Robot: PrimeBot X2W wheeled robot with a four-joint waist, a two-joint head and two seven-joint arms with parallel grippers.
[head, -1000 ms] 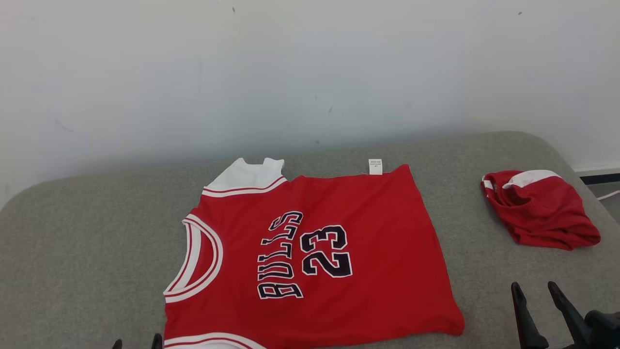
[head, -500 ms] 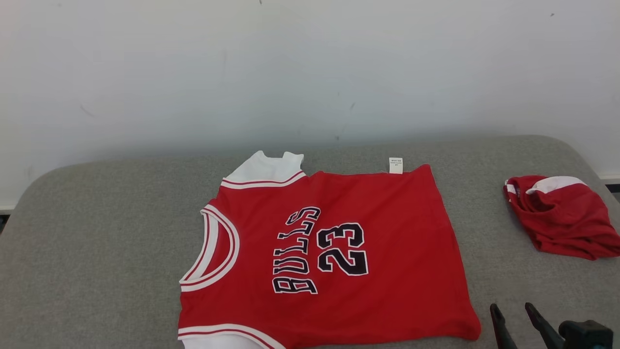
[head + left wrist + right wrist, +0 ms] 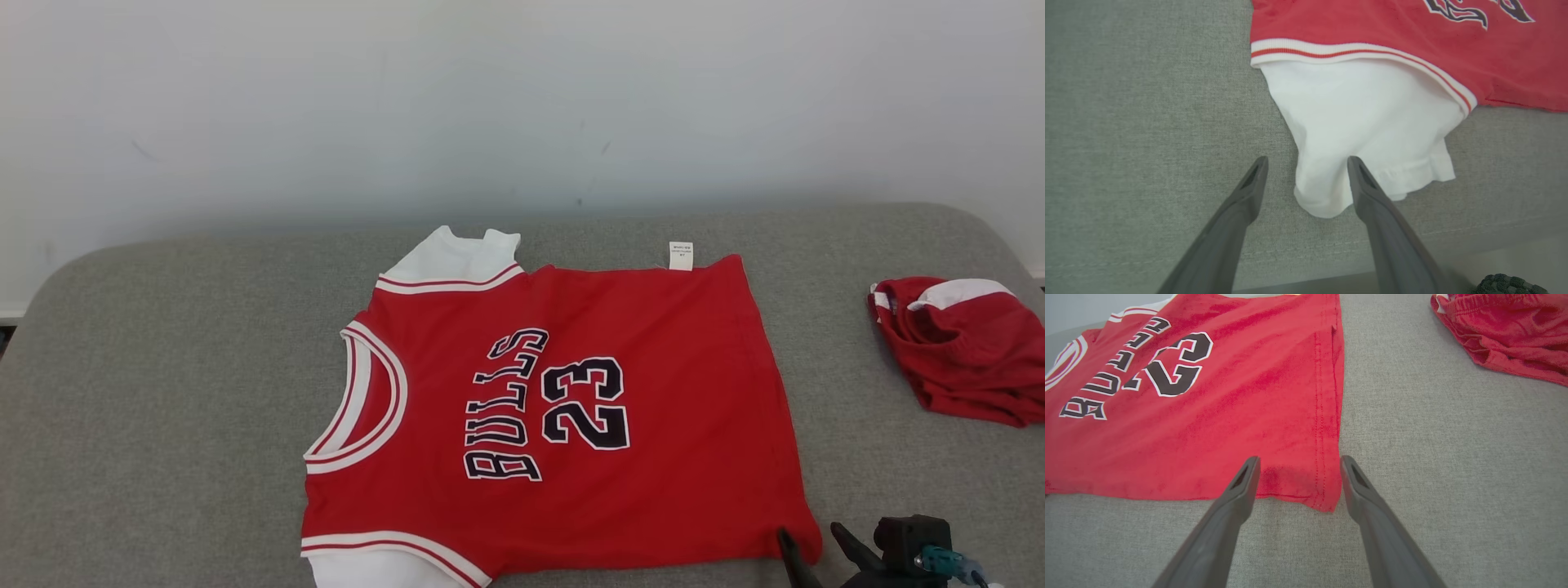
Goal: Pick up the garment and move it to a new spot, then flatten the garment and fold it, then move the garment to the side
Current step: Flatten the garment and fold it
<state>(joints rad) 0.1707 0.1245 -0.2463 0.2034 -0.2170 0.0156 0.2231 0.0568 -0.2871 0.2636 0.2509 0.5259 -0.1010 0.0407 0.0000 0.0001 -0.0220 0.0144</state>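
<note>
The garment (image 3: 571, 408), a red "BULLS 23" jersey with white sleeves, lies flat and sideways on the grey cushioned surface (image 3: 163, 367), neck to the left. My right gripper (image 3: 812, 541) is open at the jersey's near right hem corner (image 3: 1327, 498), and that corner lies between its fingers in the right wrist view. My left gripper (image 3: 1306, 163) is open over the near white sleeve (image 3: 1363, 134), whose edge lies between its fingers.
A second crumpled red garment (image 3: 955, 351) with white trim lies at the right end of the surface. A white wall (image 3: 522, 106) stands behind. The surface's front edge (image 3: 1306, 281) shows just below my left fingers. Bare grey fabric spreads to the left.
The camera has shifted, moving the whole scene right. My right gripper has come left and down to the jersey's near right corner. The jersey itself lies as before.
</note>
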